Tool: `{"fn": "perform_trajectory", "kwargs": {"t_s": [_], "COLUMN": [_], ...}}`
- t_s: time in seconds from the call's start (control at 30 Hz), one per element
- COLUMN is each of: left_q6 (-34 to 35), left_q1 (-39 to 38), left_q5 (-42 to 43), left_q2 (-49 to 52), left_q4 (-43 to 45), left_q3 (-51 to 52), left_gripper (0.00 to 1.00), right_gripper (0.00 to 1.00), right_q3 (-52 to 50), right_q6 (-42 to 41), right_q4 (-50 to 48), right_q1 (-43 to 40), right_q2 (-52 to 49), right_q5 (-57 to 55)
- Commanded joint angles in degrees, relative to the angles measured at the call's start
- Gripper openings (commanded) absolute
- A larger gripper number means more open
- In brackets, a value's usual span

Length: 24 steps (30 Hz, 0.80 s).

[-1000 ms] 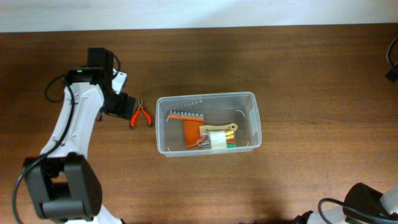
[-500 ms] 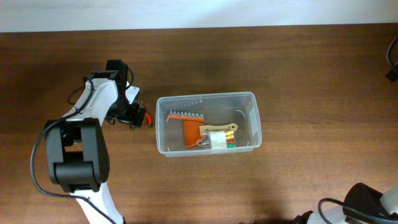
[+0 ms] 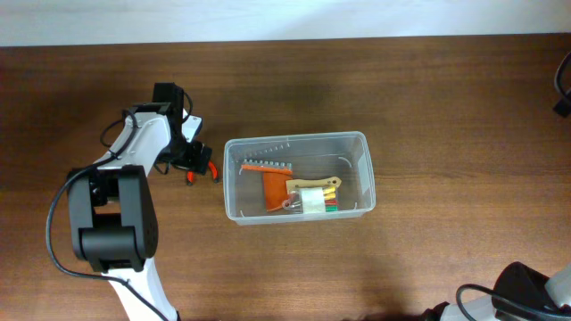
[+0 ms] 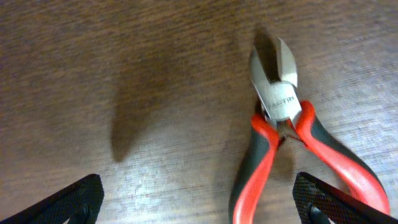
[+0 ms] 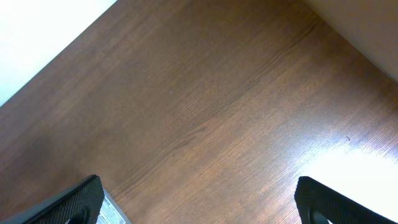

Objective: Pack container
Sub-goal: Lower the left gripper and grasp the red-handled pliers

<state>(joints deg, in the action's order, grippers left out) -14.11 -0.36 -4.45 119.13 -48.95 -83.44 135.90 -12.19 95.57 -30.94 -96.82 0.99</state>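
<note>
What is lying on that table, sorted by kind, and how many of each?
Clear tub: 1
Red-handled cutters: 1
Orange tool in the tub: 1
Pale and green bits beside it: too bunched to count
Total: 3 sure, plus that bunch

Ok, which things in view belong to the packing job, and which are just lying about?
Job:
- container
- orange tool and other small items already in it
- cutters on the table to its left, under the open left gripper

Lying about:
- black cable at the table's right edge
</note>
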Motion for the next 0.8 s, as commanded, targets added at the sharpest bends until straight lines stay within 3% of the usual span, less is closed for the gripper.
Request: {"fn": "perform_trajectory", "kwargs": {"t_s": [0.0,0.23,0.33,0.47,0.67,0.77], "left_q6": [-0.92,-0.92,-0.72,-0.5,-0.5,-0.5], "left_q1": [-0.13,-0.13,-0.13,-0.13,-0.13,-0.13], "left_q5": [0.81,0.81,0.83,0.83,0.83,0.83], "left_q2": [2.78,3.43,3.43,3.43,3.43,3.43], "left_q4": [0.57,0.72,0.5,0.33,-0.13,-0.13], "left_q3": [0.17,0.17,0.17,0.17,0.17,0.17], "left_gripper": [0.99,0.99,0.89,0.57,0.36,0.31], "right_gripper": [0.99,0.99,0.99,0.99,0.99,0.99], "right_q3": [0.02,0.02,0.02,0.02,0.02,0.02], "right_q6": [-0.11,-0.11,-0.11,-0.11,-0.11,-0.11], "right_q4": [-0.39,-0.39,-0.39,-0.39,-0.37,-0.37], "right_q1": [-0.22,-0.22,-0.22,-0.22,-0.22,-0.22], "right_q2": [-0.2,-0.2,-0.2,-0.2,-0.2,-0.2], "right_q5": [0.33,0.33,0.33,0.33,0.33,0.33]}}
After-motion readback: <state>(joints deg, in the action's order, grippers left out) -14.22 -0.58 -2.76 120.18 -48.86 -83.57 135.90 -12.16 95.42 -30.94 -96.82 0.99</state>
